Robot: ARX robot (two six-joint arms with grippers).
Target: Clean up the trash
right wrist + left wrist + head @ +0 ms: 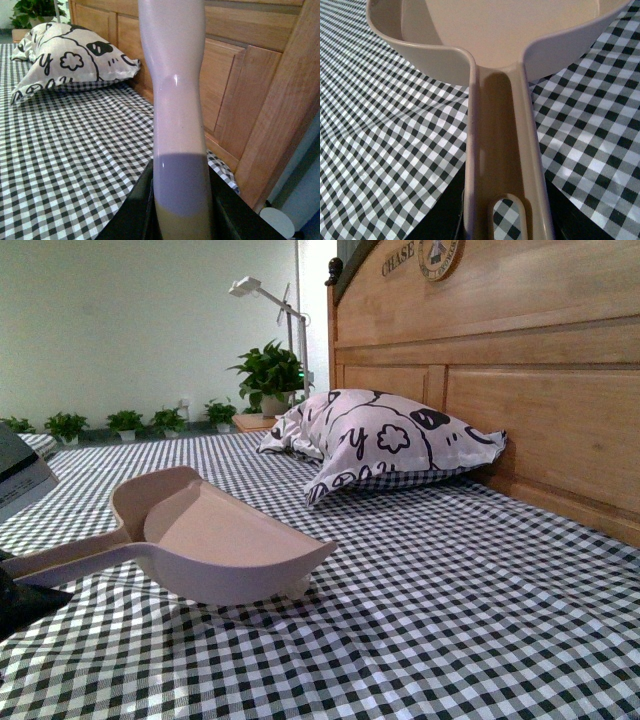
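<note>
The dustpan [215, 540] is clamped by its handle in the left gripper [506, 220]. A small white tissue wad [298, 588] is glimpsed on the checked bedsheet [450, 620] just under the pan's front lip, lying beyond the mouth along the handle's long axis. A pale handle [176, 100] is clamped in the right gripper [182, 210]; the left is judged nearer.

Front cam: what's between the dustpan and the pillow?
Nothing. In the front view, only bare checkered sheet separates the dustpan from the pillow.
</note>
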